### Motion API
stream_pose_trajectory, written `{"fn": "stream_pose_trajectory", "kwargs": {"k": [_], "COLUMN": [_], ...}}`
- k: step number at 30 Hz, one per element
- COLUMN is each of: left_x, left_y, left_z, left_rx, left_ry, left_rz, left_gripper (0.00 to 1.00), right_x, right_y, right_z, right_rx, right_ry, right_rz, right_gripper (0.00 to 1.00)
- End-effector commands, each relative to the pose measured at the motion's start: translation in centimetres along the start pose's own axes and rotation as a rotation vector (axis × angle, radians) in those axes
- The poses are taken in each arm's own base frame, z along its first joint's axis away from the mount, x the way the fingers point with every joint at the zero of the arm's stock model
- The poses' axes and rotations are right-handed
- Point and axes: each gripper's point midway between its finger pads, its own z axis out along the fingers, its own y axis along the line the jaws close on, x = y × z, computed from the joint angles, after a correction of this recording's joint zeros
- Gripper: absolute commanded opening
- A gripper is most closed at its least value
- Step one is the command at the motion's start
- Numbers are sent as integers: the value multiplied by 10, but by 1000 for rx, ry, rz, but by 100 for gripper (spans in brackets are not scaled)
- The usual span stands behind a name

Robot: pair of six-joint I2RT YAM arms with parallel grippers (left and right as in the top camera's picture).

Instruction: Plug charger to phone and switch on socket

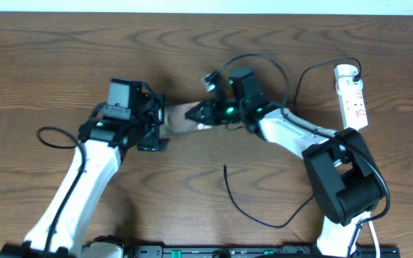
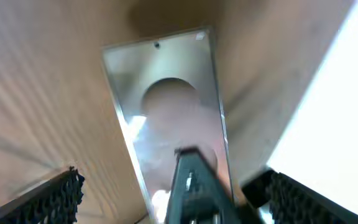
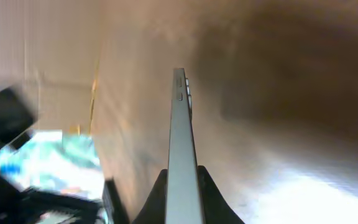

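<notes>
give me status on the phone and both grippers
Left gripper open, beside phone. Right gripper shut on phone. Charger tip unplugged, in front of right gripper. Nothing else blocking.

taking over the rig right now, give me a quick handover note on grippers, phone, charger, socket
Left gripper: open, facing the phone, not gripping it.
Right gripper: shut on the phone, holding it roughly flat above mid-table.
Charger: a loose end lies on the table in front of the right arm, not in the phone.
Socket: far right of the table; switch state too small to tell.
Done: phone gripped.
Left: plug the charger into the phone, switch on the socket.
</notes>
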Motion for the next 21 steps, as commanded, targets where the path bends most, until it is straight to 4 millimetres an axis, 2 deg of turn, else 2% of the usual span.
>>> {"fn": "stream_pose_trajectory", "kwargs": {"k": [1,4,5,9,13,21], "left_x": [5,12,15,15,15,15], "left_y": [-16,-36,-45,-46,-58,-86], "left_z": [-20,-33,-38,-38,-36,-34], "left_rx": [95,194,235,238,280,384], "left_ry": [1,-14,-27,-33,-40,-51], "left_rz": [217,429,536,577,587,565], "left_gripper": [94,94,94,94,94,94], "right_x": [-28,-38,-43,-53,-73,-98], "right_y": [-15,-24,-30,-33,-12,41], "right_z": [-21,-33,-37,-43,-45,-48], "right_rx": [23,27,32,14,-98,-297], "right_ry": [-84,-123,-146,-189,-234,-267], "right_rz": [145,302,406,625,736,684], "right_gripper": [1,1,1,1,1,1]}}
